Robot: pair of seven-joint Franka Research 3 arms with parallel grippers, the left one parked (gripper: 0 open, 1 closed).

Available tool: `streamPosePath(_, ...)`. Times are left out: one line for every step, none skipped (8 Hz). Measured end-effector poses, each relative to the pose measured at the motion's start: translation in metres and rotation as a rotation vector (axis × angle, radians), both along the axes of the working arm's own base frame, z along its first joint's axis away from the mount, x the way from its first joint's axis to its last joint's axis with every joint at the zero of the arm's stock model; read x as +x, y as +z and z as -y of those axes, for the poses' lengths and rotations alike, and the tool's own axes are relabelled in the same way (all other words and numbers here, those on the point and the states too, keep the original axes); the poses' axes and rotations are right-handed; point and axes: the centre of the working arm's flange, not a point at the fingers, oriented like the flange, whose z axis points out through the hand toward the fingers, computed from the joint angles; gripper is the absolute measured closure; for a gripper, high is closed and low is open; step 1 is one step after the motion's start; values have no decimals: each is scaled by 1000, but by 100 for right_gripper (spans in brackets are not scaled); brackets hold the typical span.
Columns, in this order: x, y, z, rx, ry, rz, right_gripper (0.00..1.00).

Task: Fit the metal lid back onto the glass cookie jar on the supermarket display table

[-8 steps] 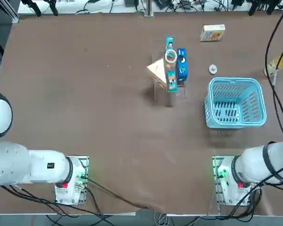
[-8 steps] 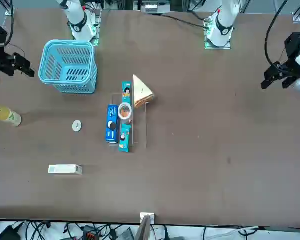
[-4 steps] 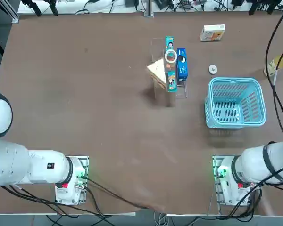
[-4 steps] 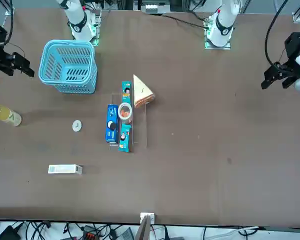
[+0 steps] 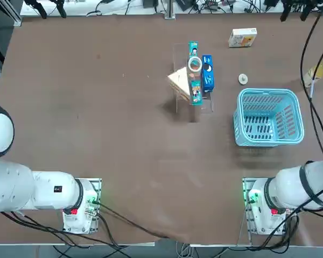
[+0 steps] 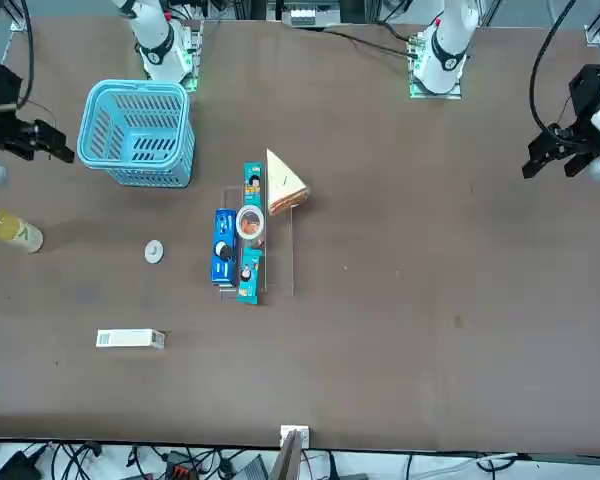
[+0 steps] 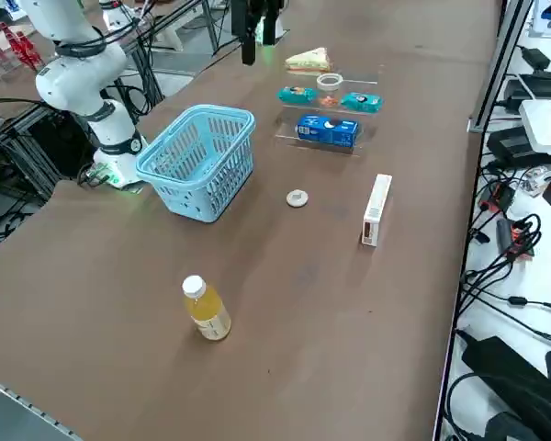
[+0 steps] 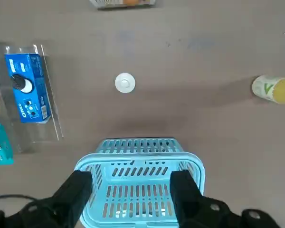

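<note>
The metal lid [image 5: 243, 79] [image 8: 125, 82] lies flat on the dark-brown display table [image 5: 97, 107], just beyond the blue basket and to the right of the snack tray. The glass cookie jar [image 5: 195, 65] [image 6: 250, 224] [image 7: 329, 84] stands uncovered on a clear tray between the snack packets, something orange inside it. My right gripper [image 8: 132, 194] [image 6: 50, 140] hangs high over the basket's near side, open and holding nothing. It is well short of the lid and far from the jar. The top view shows its fingertips at the top edge.
A blue basket [image 5: 269, 118] sits between my arm's base and the lid. A yellow drink bottle [image 5: 318, 70] stands near the right edge, a small white box [image 5: 242, 37] at the back. A sandwich [image 5: 178, 80] and blue packet [image 5: 207, 75] flank the jar.
My right gripper has shifted slightly away from my base in the front view. The lid, the jar and the other things have not moved.
</note>
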Motion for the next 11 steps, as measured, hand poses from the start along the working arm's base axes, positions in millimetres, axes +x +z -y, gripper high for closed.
streamPosePath(-1, -5, 0, 0, 0, -25, 0)
streamPosePath(-4, -9, 0, 2, -1, -48, 0)
streamPosePath(-5, -18, -1, 4, 0, -67, 0)
streamPosePath(-5, -30, -1, 4, 1, -82, 0)
streamPosePath(-4, -45, -1, 4, 1, -85, 0)
streamPosePath(-3, -61, -2, 4, 3, -75, 0)
streamPosePath(-3, -75, -2, 4, 4, -57, 0)
streamPosePath(-2, -91, -2, 4, 5, -30, 0)
streamPosePath(-1, -111, -3, 5, 7, -1, 0)
streamPosePath(-1, -135, -3, 6, 9, 23, 0)
streamPosePath(-2, -164, -3, 7, 10, 43, 0)
